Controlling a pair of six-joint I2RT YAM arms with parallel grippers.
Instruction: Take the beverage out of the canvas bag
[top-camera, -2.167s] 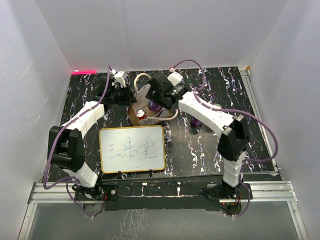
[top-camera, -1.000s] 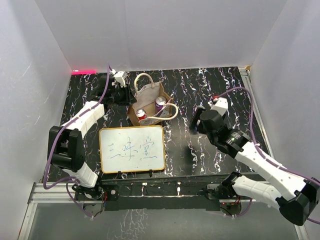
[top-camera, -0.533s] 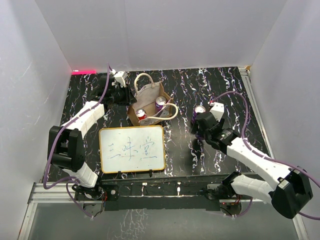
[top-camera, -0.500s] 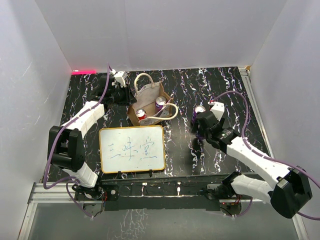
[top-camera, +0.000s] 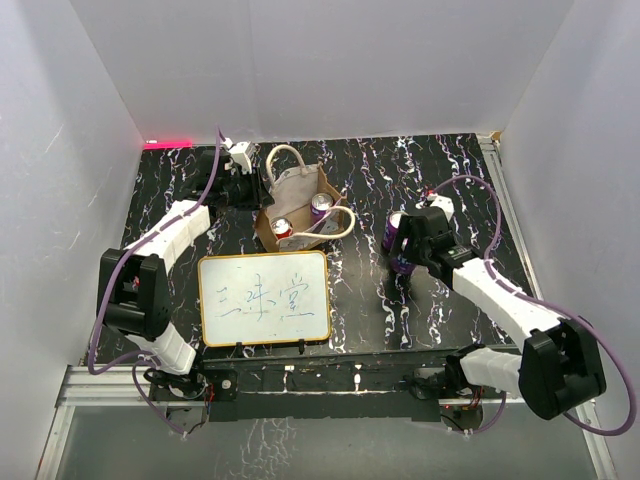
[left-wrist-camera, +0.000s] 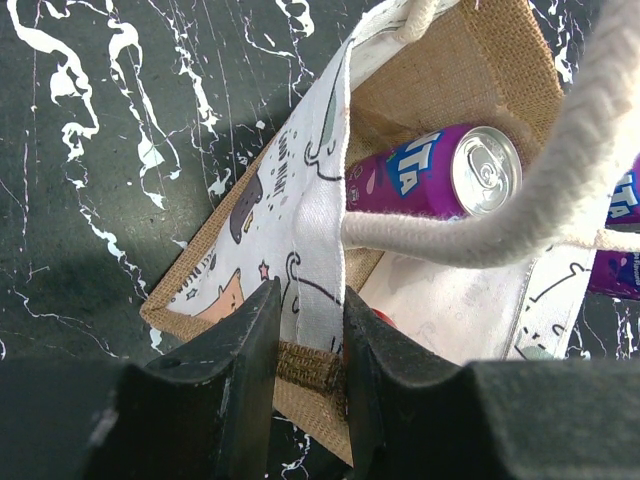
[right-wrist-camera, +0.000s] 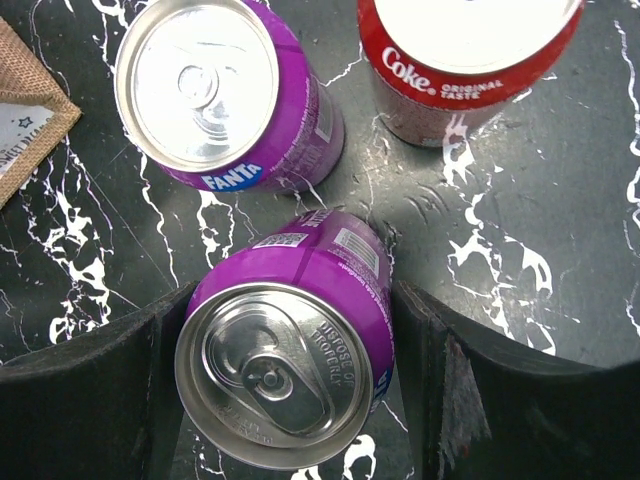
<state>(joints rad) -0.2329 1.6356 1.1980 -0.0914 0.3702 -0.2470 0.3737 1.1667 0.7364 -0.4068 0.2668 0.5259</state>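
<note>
The canvas bag (top-camera: 300, 187) stands open at the back centre, with cream handles. Inside it are a purple can (top-camera: 321, 205) and a red can (top-camera: 283, 229). The left wrist view shows the bag's wall (left-wrist-camera: 310, 190) and the purple can (left-wrist-camera: 440, 172) lying inside. My left gripper (top-camera: 250, 192) is shut on the bag's rim (left-wrist-camera: 308, 345). My right gripper (top-camera: 408, 245) is to the right of the bag. It is shut on a purple can (right-wrist-camera: 290, 360), which is tilted and low over the table.
A second purple Fanta can (right-wrist-camera: 215, 95) and a red Coke can (right-wrist-camera: 465, 50) stand on the table just beyond the held can. An orange-framed whiteboard (top-camera: 265, 298) lies in front of the bag. White walls enclose the black marbled table (top-camera: 350, 300).
My right arm left the bag with a purple can, swung right and has come down beside the other cans. My left gripper has kept its hold on the bag's rim.
</note>
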